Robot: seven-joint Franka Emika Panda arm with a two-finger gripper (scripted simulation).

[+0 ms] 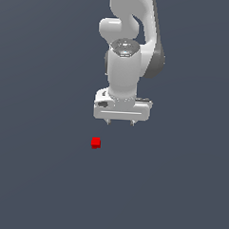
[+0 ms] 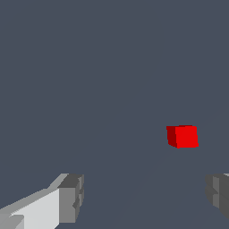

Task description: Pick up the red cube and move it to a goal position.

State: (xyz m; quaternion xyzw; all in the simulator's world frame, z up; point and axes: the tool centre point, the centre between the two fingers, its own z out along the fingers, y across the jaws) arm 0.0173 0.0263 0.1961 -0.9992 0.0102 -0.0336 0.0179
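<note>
The white claw [image 1: 120,122] hangs in the middle of the frame with its two fingers [image 2: 71,197] spread wide and holding nothing, and the little red cube [image 1: 96,143] sits just below it, a bit to the left, probably resting on the dark grey floor [image 1: 37,179].

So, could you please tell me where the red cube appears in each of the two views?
Exterior view: the red cube sits below the gripper, toward the exterior view's left of it, untouched.
Wrist view: the cube lies beyond the fingertips, outside their gap.
Shared landmark: the open gripper.
</note>
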